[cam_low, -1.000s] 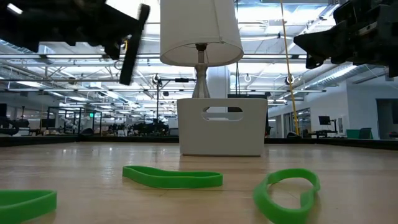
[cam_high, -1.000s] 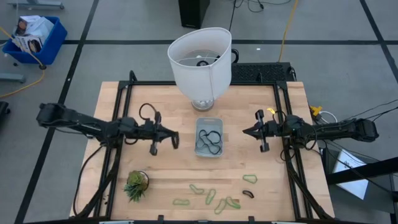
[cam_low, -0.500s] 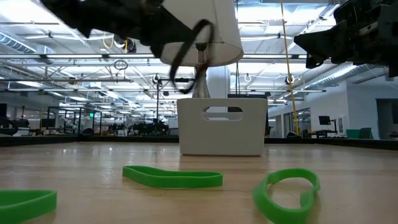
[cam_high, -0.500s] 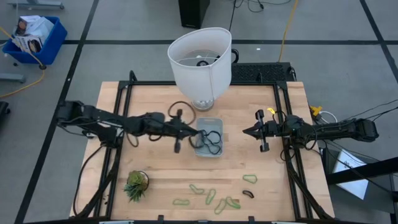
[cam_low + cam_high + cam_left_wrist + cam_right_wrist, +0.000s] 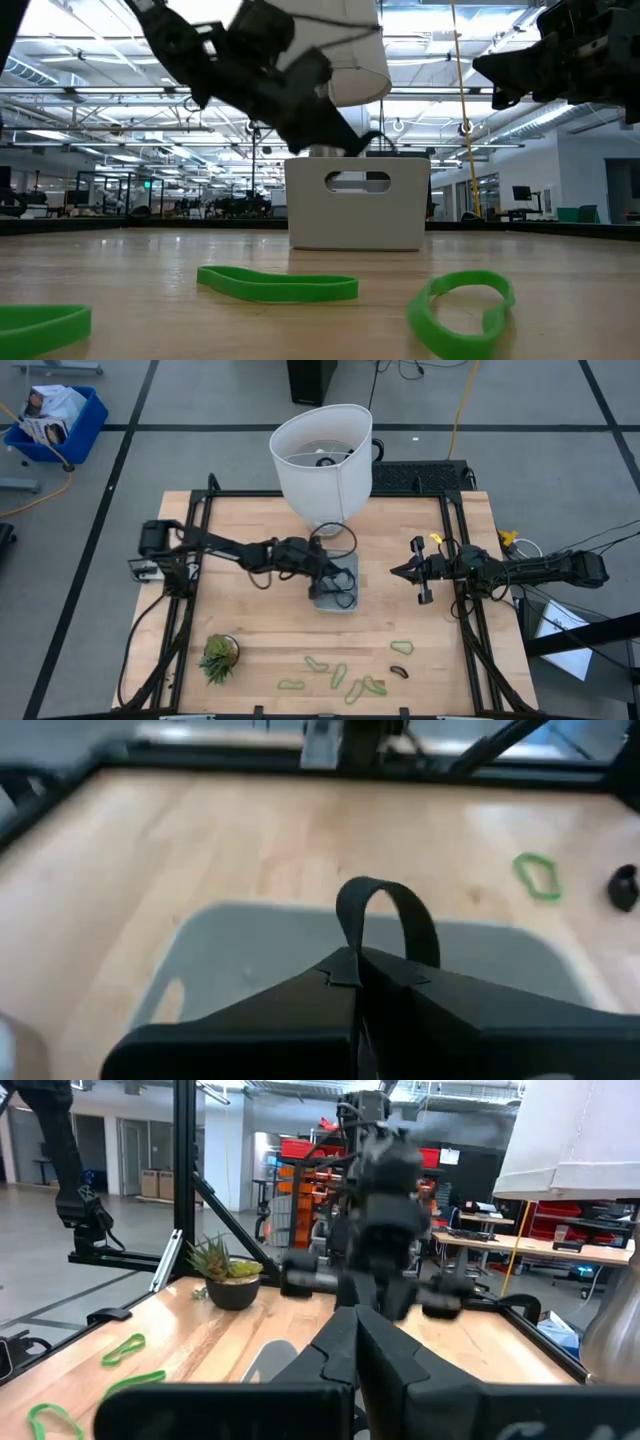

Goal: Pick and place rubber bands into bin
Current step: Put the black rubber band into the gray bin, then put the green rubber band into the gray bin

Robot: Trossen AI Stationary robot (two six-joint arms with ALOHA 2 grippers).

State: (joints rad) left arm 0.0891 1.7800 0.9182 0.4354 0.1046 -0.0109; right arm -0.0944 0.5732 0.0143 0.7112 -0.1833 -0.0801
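My left gripper is tipped down over the bin, a small pale grey tray at the table's middle. It is shut on a dark rubber band. In the low view the gripper stands just above the bin's rim. More dark bands lie in the bin. Several green bands and a small dark one lie flat near the table's near edge. My right gripper waits shut and empty to the right of the bin. My left gripper pinches the dark band between its two fingertips at the band's gathered end. The rest stands out past the fingertips as an open loop. The fingers slant down from the table's left. The gripper hides in the high view whether the loop touches the bin.
A big white lampshade stands just behind the bin. A small potted plant sits at the near left. A black frame runs along the table's sides. A blue crate stands on the floor, off the table.
My left gripper has gone toward the table's right edge, from left of the bin to over it, and has tipped its fingers down toward the bin, still carrying the dark band.
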